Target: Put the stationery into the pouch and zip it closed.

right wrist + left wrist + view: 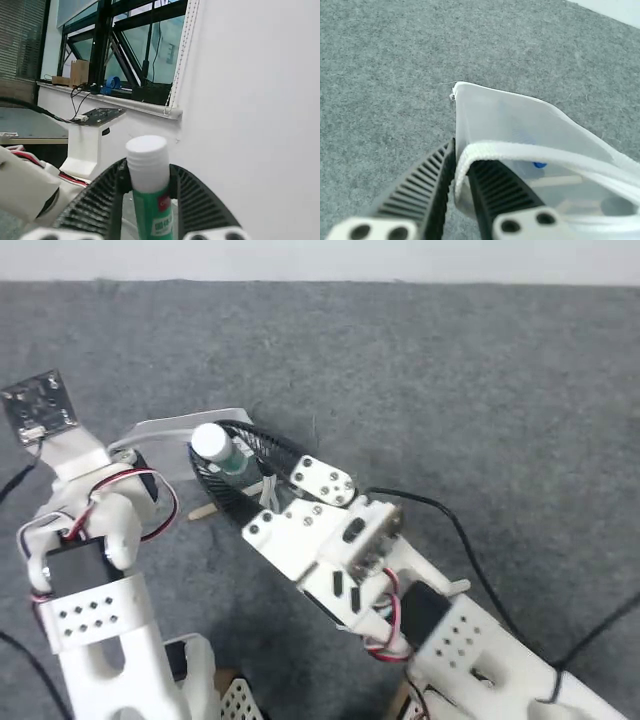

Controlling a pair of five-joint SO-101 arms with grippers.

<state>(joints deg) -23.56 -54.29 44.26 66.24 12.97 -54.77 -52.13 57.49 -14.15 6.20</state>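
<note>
Right gripper (147, 175) clenches a glue stick (150, 200) near upright, its long axis vertical and white cap up, beside the pouch (165, 430). Left gripper (461, 159) pinches the pouch's rim — the left wrist view shows a pale flat stick (555, 182) inside.

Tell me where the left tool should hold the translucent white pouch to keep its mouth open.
Take the thick white rim band of the translucent white pouch at the mouth's end, from above, one finger inside and one outside, as the left tool does now. The walls look thin and limp; the band is likely the firmest edge.
</note>
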